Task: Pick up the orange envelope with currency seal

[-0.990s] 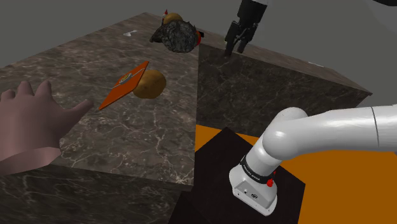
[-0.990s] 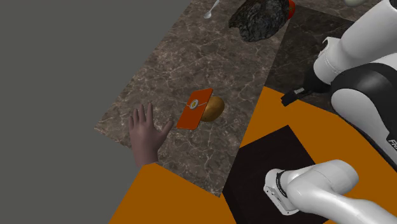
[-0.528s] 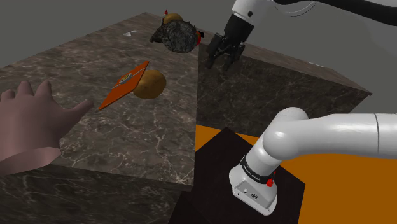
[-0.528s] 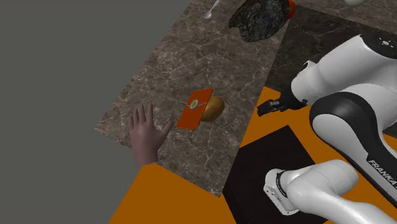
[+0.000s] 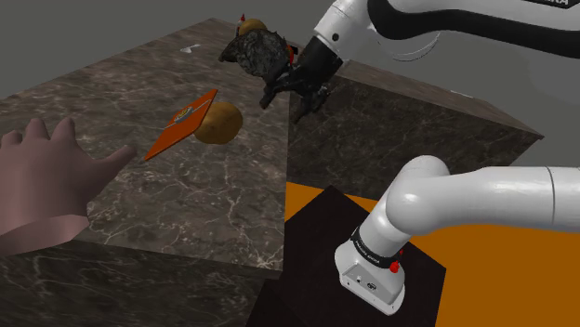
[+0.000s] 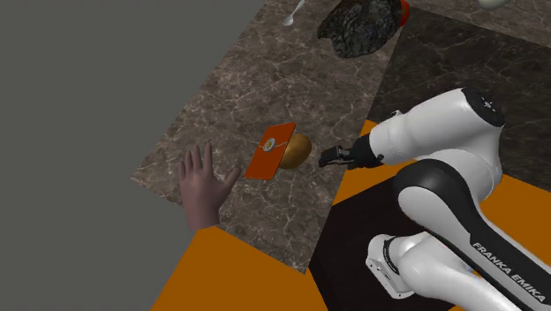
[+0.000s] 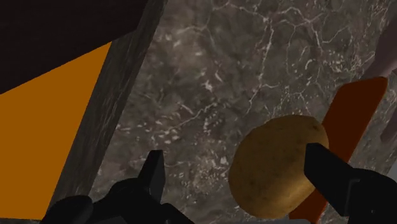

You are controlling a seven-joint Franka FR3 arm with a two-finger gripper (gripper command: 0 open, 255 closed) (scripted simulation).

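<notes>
The orange envelope (image 5: 181, 124) lies centre left in the shoulder view, propped aslant on a potato (image 5: 219, 122) that lifts one long edge off the marble surface (image 5: 186, 200). Its long axis runs lower left to upper right, with the seal nearer the upper end. The end effector (image 5: 286, 98), spread and empty, hovers right of the potato, probably approaching.

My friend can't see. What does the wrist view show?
The robot's open black hand hangs over a dark marbled counter, with a brown potato near one finger and an orange envelope just behind it. Orange floor shows beside the counter.
</notes>
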